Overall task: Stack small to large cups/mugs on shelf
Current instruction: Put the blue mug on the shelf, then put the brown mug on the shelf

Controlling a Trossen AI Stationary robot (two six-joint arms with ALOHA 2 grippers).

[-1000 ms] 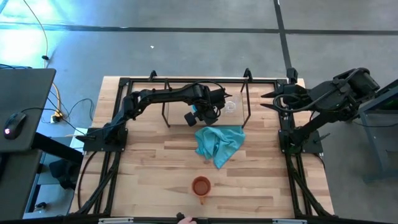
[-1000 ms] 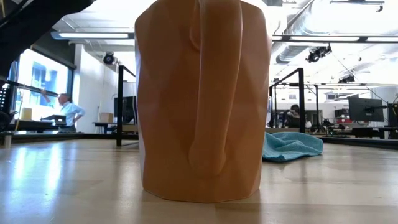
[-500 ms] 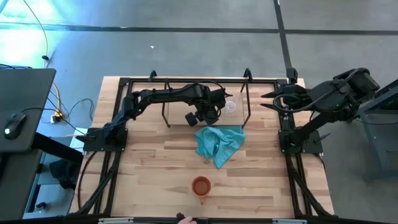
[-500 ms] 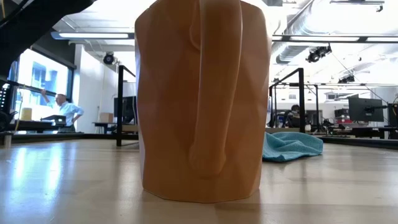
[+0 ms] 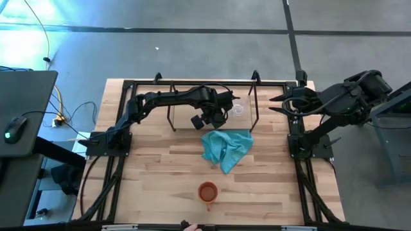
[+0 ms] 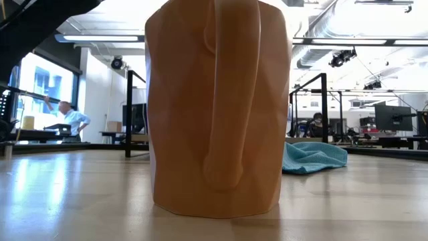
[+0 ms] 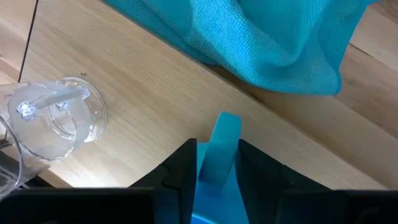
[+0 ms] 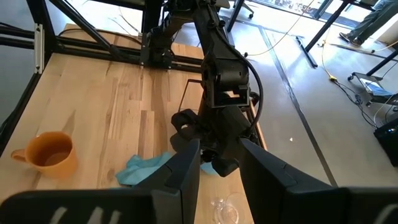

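My left gripper (image 5: 209,119) reaches over the shelf (image 5: 255,102), a low black wire rack with a light wood top (image 7: 143,106), and is partly open around part of the bright blue mug (image 5: 198,122). The small clear glass cup (image 5: 238,110) stands on the shelf top beside it and also shows in the left wrist view (image 7: 56,118). The orange-brown mug (image 5: 207,192) stands upright near the table's near edge and fills the low view (image 6: 214,107). My right gripper (image 8: 217,180) is open and empty, held up at the table's far right (image 5: 282,102). My left gripper has a narrow blue part of the mug (image 7: 221,146) between its two fingers; it looks like the handle. The fingers (image 7: 180,171) point slantwise down at the shelf top. The mug's body lies under the gripper, mostly hidden. Whether it touches the shelf cannot be told.
A crumpled teal cloth (image 5: 226,149) lies on the table just in front of the shelf, between it and the orange-brown mug. Black frame rails run along the table's left, right and far sides (image 5: 115,160). People show in the room beyond the table (image 6: 70,117).
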